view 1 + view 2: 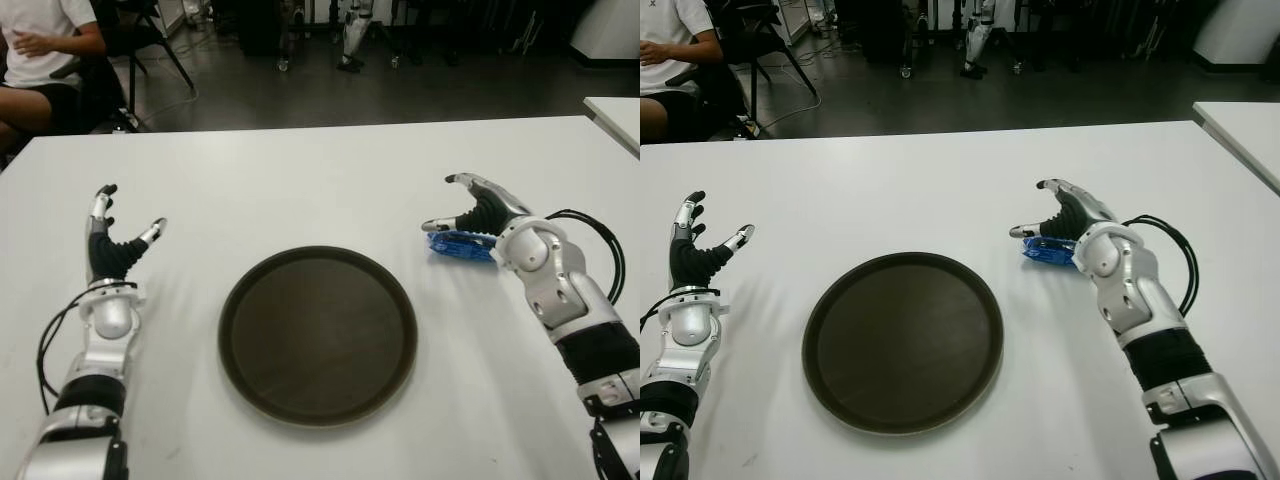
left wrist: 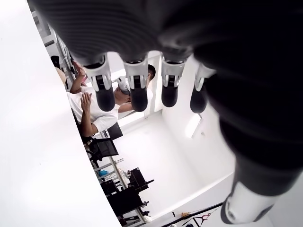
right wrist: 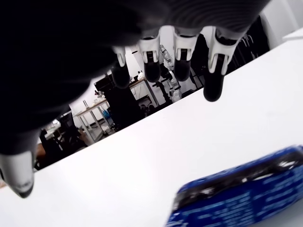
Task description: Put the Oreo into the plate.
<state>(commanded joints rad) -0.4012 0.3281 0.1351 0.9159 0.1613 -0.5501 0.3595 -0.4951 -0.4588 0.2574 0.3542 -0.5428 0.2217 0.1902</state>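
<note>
Nearest to us on the white table (image 1: 330,180) lies the round dark brown plate (image 1: 318,334), holding nothing, its raised rim casting a thin shadow on the bare tabletop around it. To its left our left hand (image 1: 112,238) shows above the table with its fingers (image 2: 137,87) spread and straight, gripping nothing; from the eye views we cannot tell whether it touches the surface. To the right of the plate, a little farther back, our right hand (image 1: 478,212) arches over the Oreo (image 1: 462,245), a blue wrapped packet lying flat on the table, apart from the plate's rim. The right wrist view shows those fingers (image 3: 214,71) extended and open above the packet, with white tabletop visible between fingertips and wrapper, so the hand holds nothing. A black cable (image 1: 600,250) loops beside the right forearm. The table itself is plain and glossy, running back to a straight far edge, and a second white table (image 1: 615,118) shows its corner at the right. Beyond that the room is dim, with a dark floor (image 1: 400,90), black chair and stand legs (image 1: 160,50), and other equipment too dark to make out. At the far left a seated person (image 1: 40,50) in a white shirt is partly in view.
</note>
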